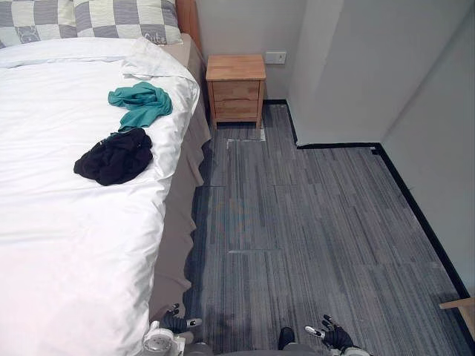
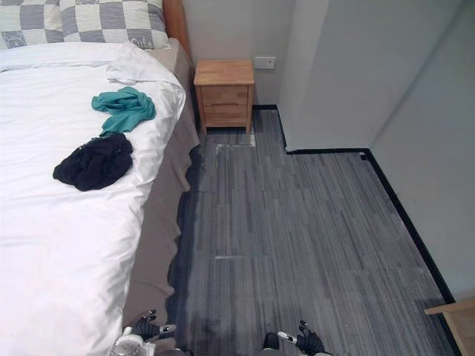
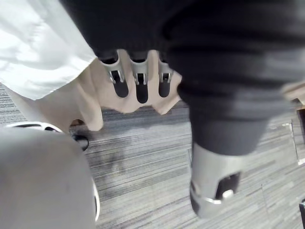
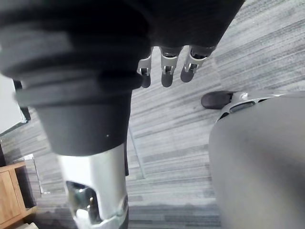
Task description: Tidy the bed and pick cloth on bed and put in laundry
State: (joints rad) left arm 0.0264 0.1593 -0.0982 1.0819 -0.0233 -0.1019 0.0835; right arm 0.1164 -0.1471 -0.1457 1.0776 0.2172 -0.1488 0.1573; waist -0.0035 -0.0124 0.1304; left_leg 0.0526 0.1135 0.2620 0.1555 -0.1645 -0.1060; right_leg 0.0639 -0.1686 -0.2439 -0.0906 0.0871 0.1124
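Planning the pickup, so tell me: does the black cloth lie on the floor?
No, the black cloth lies bunched on the white bed, with the teal cloth beside it nearer the pillows.

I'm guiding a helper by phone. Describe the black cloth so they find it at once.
Start at the white bed on the left. Two crumpled cloths lie near its floor-side edge. The black cloth lies farther from the checked pillows than the teal cloth beside it.

The room is lit evenly and softly. The white top of the bed [image 1: 67,237] is washed out almost to glare, its folds barely shown. A dark shadow is thrown along its skirt onto the floor [image 1: 319,222].
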